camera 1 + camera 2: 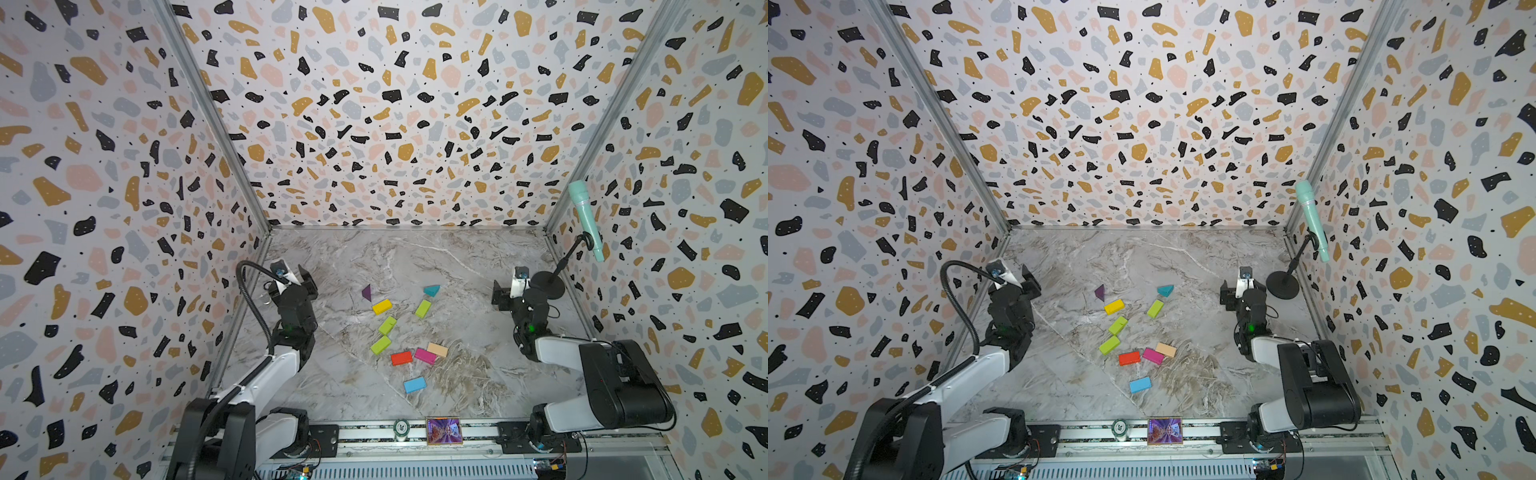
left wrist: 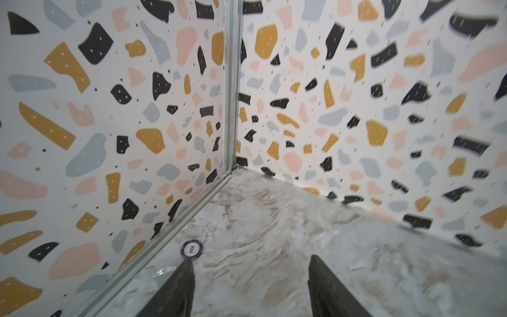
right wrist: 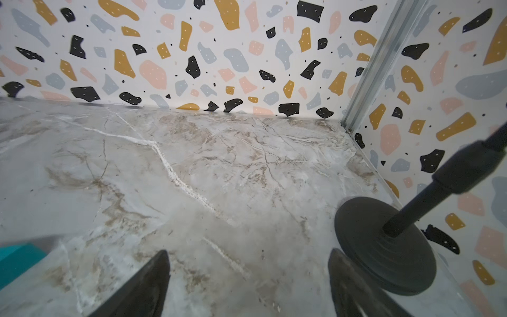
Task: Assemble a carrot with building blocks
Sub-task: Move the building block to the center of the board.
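The building blocks lie loose on the marble table, scattered and mostly apart; no carrot figure shows. At the far side are a purple triangle [image 1: 366, 292] and a teal triangle [image 1: 431, 289] [image 3: 16, 255]. Nearer lie a yellow block [image 1: 382, 306] and three lime green blocks [image 1: 423, 308] [image 1: 387, 325] [image 1: 380, 345]. Red [image 1: 401, 358], magenta [image 1: 425, 355] and tan [image 1: 437, 349] blocks cluster together, and a light blue block [image 1: 414, 385] lies nearest. My left gripper [image 1: 305, 277] [image 2: 251, 259] hangs open and empty by the left wall. My right gripper [image 1: 500, 297] [image 3: 248, 251] is open and empty at the right.
A teal microphone [image 1: 584, 216] on a black stand with a round base [image 1: 548, 284] [image 3: 384, 241] is close beside my right gripper. A purple poker chip [image 2: 191, 249] lies by the left wall rail. Another chip [image 1: 401, 427] and a small picture card [image 1: 444, 431] sit on the front rail.
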You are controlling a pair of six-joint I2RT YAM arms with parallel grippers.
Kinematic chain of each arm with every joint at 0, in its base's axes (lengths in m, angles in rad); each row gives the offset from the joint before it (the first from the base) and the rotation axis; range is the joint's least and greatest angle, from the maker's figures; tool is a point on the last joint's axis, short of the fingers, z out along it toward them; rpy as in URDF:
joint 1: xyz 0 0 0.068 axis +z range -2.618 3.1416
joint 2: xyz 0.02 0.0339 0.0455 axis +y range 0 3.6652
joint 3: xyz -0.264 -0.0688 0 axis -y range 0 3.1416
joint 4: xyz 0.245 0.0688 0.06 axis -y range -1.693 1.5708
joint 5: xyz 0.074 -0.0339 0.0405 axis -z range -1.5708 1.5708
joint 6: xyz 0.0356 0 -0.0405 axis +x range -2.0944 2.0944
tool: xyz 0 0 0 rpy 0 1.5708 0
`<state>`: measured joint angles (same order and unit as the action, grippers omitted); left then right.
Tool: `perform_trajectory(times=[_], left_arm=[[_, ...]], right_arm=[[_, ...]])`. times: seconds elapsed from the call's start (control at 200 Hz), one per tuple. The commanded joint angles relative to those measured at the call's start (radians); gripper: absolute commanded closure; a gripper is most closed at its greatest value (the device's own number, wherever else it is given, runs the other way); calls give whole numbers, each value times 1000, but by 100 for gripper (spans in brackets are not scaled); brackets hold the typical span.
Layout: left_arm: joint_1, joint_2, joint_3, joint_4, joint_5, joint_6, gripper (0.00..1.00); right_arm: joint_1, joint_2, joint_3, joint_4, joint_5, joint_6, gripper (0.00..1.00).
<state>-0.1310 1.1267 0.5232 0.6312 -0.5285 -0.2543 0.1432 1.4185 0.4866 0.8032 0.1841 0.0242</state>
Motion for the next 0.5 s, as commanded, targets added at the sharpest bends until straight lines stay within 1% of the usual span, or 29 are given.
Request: perform_trajectory(times=[0.0,0.07,0.115,0.17,0.195,0.225,0.325,0.401,0.496], left_arm=[[0,24,94,-302,112,-195,33],[-12,64,156,-430,160,-256,32],[-25,86,173,-488,182,-306,29],[-51,104,161,-511,220,-372,24],[-75,112,150,-507,241,-400,23],[-108,125,140,-500,255,-417,22],[-234,216,188,-558,222,-432,15],[-309,308,260,-608,207,-430,15],[-378,424,363,-662,185,-398,15]], right_arm=[[44,-74,124,-323,54,87,12],[103,-98,166,-408,60,126,12],[132,-105,193,-469,37,163,12],[156,-100,231,-550,-21,230,12],[167,-97,239,-570,-56,255,12],[180,-96,239,-575,-70,273,12],[232,-95,226,-562,-110,321,12],[260,-88,226,-552,-116,335,12],[275,-74,235,-562,-126,347,12]])
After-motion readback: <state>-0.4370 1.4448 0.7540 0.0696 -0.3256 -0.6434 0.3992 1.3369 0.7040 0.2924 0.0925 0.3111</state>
